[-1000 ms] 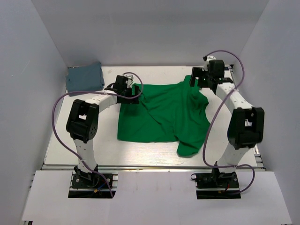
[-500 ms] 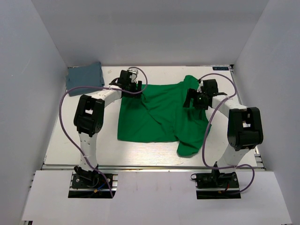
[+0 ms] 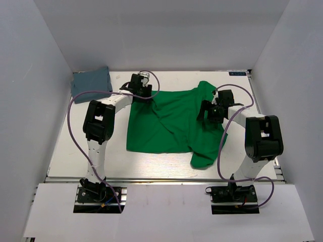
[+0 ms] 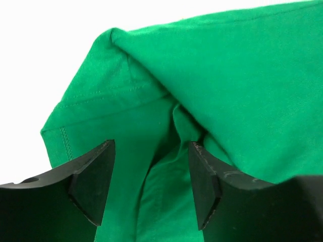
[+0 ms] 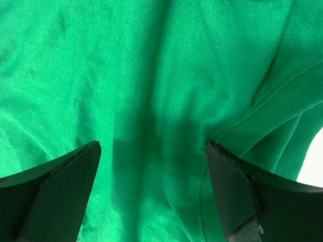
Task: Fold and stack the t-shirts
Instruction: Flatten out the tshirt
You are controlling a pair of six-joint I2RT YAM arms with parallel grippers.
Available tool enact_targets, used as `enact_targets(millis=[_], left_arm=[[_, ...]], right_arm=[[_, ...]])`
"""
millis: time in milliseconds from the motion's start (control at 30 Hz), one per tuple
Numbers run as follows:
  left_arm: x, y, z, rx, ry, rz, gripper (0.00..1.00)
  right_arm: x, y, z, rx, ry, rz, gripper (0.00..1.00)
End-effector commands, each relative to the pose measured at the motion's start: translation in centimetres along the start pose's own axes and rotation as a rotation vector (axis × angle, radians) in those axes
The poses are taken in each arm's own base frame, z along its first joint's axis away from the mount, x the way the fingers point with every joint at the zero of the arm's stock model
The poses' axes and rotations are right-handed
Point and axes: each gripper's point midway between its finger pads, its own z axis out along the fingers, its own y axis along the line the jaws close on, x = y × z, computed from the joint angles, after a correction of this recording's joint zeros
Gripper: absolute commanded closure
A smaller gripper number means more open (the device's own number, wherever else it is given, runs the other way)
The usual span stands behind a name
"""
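A pale white surface (image 3: 81,141) sits boxed in by plain grey walls (image 3: 30,101) on the left, back and right. Far off to the left of the left claw (image 3: 146,93), in the back corner, lies the slate grey-blue t-shirt (image 3: 91,83), folded into a flat square. The left claw (image 4: 151,151) stands open, with a raised fold of the green t-shirt (image 4: 227,75) running up between its fingers (image 4: 93,176). I cannot tell whether they touch it. The green t-shirt (image 3: 171,121) spreads rumpled between the two claws, one sleeve bunched toward the near edge. The right claw (image 3: 204,110) rests over the shirt's right part. It is spread wide (image 5: 154,151) above the cloth (image 5: 126,75), with a ribbed hem just right of it. From above, the right claw's fingertips show over the green cloth. Purple cables (image 3: 70,108) loop beside each arm.
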Motion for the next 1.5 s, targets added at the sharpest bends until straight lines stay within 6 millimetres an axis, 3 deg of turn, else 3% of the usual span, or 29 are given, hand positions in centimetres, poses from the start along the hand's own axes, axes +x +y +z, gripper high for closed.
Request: enact_targets(millis=[0, 67, 167, 233, 300, 367, 400, 500, 600, 633, 733, 900, 1000, 1067, 1367, 1467], left_arm=[[-2.2, -0.6, 0.2, 0.016, -0.053, -0.003, 0.33], [-2.6, -0.9, 0.3, 0.029, -0.056, -0.003, 0.36], [-2.8, -1.5, 0.3, 0.065, -0.061, 0.008, 0.52], [-3.0, -1.9, 0.3, 0.09, -0.072, 0.02, 0.55], [-2.2, -1.8, 0.4, 0.084, -0.033, 0.018, 0.43], [-2.2, -1.8, 0.4, 0.084, -0.033, 0.018, 0.39], [-1.3, -1.7, 0.6, 0.081, -0.013, 0.017, 0.34], [-0.3, -1.7, 1.0, 0.091, -0.004, 0.017, 0.32], [-0.3, -1.7, 1.0, 0.091, -0.004, 0.008, 0.45], [-0.3, -1.6, 1.0, 0.082, -0.005, -0.002, 0.56], [-1.1, -1.7, 0.5, 0.085, -0.027, -0.001, 0.66], [-3.5, -1.6, -0.9, 0.064, -0.089, 0.001, 0.66], [-4.6, -1.3, -1.6, 0.041, -0.112, 0.0, 0.73], [-4.7, -0.5, -1.6, 0.022, -0.115, -0.007, 0.98], [-6.7, 2.2, -2.8, -0.12, -0.167, -0.014, 1.0], [-7.7, 3.6, -4.2, -0.182, -0.194, -0.025, 1.0]], right_arm=[[-0.6, 0.4, -0.4, -0.013, -0.035, -0.009, 0.1], [-0.8, 0.3, -0.5, -0.008, -0.042, -0.007, 0.1], [-0.9, 0.2, -0.7, -0.003, -0.046, -0.015, 0.1], [-0.9, 0.1, -0.8, 0.005, -0.05, -0.011, 0.1], [-0.9, 0.0, -0.8, 0.008, -0.049, -0.014, 0.1], [-0.8, -0.1, -0.8, 0.012, -0.047, -0.016, 0.1], [-0.7, -0.1, -0.7, 0.011, -0.043, -0.016, 0.1], [-1.1, -0.2, -0.5, 0.01, -0.054, -0.015, 0.1], [-0.6, -0.1, -0.5, 0.011, -0.036, -0.016, 0.1], [-0.7, -0.3, -0.5, 0.014, -0.037, -0.015, 0.1], [-0.6, -0.5, -0.5, 0.024, -0.035, -0.012, 0.1], [-0.3, -0.5, -0.3, 0.026, -0.026, -0.015, 0.1], [-0.3, -0.6, -0.2, 0.03, -0.025, -0.01, 0.1], [-0.2, -0.7, -0.1, 0.034, -0.02, -0.01, 0.1], [0.1, -1.6, 0.2, 0.076, -0.002, 0.009, 0.1], [0.5, -2.4, 0.6, 0.116, 0.018, 0.027, 0.1]])
